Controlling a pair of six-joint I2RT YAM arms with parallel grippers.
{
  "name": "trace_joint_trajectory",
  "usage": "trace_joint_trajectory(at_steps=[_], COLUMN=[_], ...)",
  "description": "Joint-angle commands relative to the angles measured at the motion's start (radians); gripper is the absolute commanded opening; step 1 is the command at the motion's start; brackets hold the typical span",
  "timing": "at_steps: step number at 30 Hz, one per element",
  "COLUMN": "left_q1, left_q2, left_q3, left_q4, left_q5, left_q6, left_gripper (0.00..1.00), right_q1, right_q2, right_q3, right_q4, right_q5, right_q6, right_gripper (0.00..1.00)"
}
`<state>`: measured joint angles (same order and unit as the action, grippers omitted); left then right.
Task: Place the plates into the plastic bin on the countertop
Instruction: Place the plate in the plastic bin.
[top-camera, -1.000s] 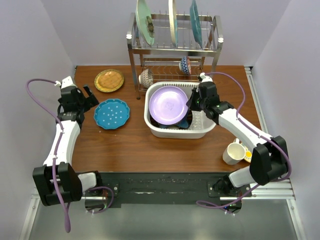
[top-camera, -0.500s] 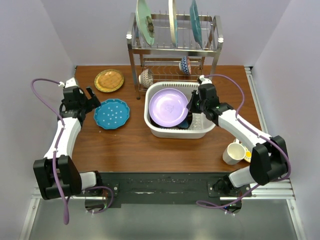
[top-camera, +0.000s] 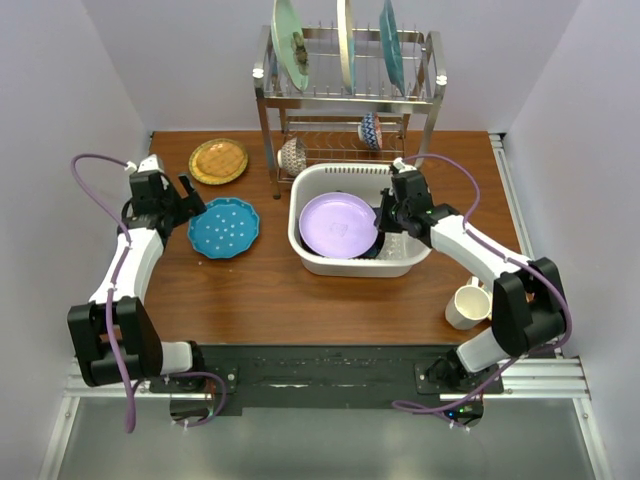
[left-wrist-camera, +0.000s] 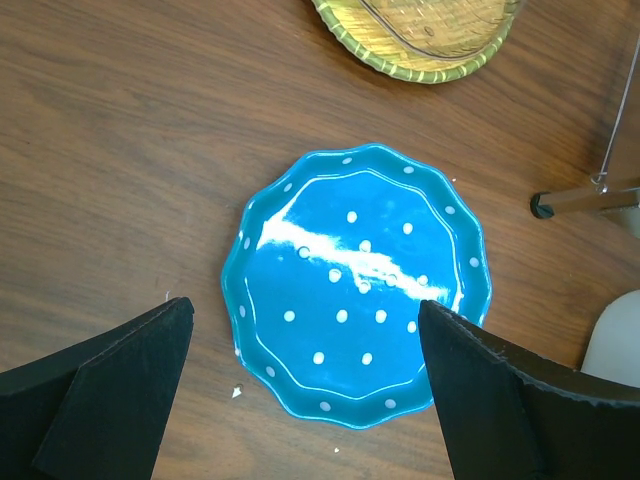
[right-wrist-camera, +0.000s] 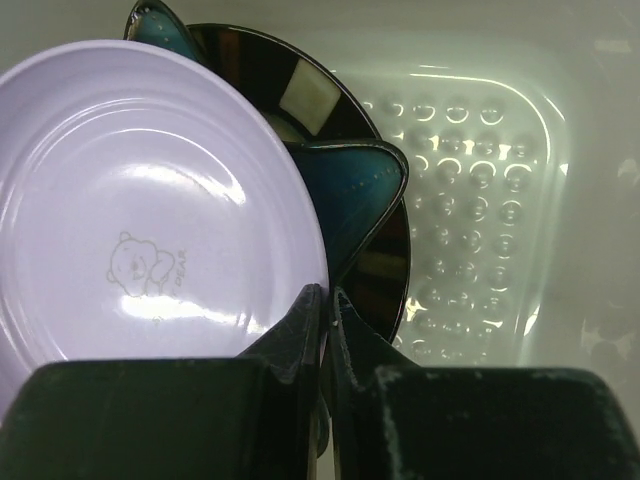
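Down goes the lavender plate (top-camera: 338, 223): tipped up a second ago, it now lies almost flat and face up inside the plastic bin (top-camera: 400, 265) on the countertop (top-camera: 260, 290). The right gripper (right-wrist-camera: 326, 300) is pinched onto its rim. A bear outline is printed on its face; the tiny lettering beside it is too small to read. It rests over a dark plate (right-wrist-camera: 300, 80) and the blue star-shaped plate (right-wrist-camera: 352, 190). The bin's long side runs left to right. The left gripper (left-wrist-camera: 305, 310) has slid closer, jaws spread wide above the blue dotted plate (left-wrist-camera: 360, 285).
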<state>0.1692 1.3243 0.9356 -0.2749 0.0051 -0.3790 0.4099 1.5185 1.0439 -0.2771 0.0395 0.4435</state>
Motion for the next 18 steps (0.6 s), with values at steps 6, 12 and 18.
trace_joint_trajectory(at_steps=[6,12,18], left_q1=[0.004,0.004,0.019], left_q2=[0.019,0.102,0.252], left_q3=[0.057,0.116,0.244], left_q4=[0.011,-0.030,-0.107], left_q5=[0.030,0.039,0.061], left_q6=[0.025,0.029,0.052], left_gripper=[1.00,1.00,0.98], right_q1=[-0.017,-0.019,-0.019], right_q2=[-0.047,-0.125,-0.185], right_q3=[0.015,0.010,0.010], right_q4=[-0.017,0.007,0.046], right_q5=[-0.015,-0.010,-0.036], right_q6=[-0.045,-0.043,-0.040], right_gripper=[0.38,0.68,0.78])
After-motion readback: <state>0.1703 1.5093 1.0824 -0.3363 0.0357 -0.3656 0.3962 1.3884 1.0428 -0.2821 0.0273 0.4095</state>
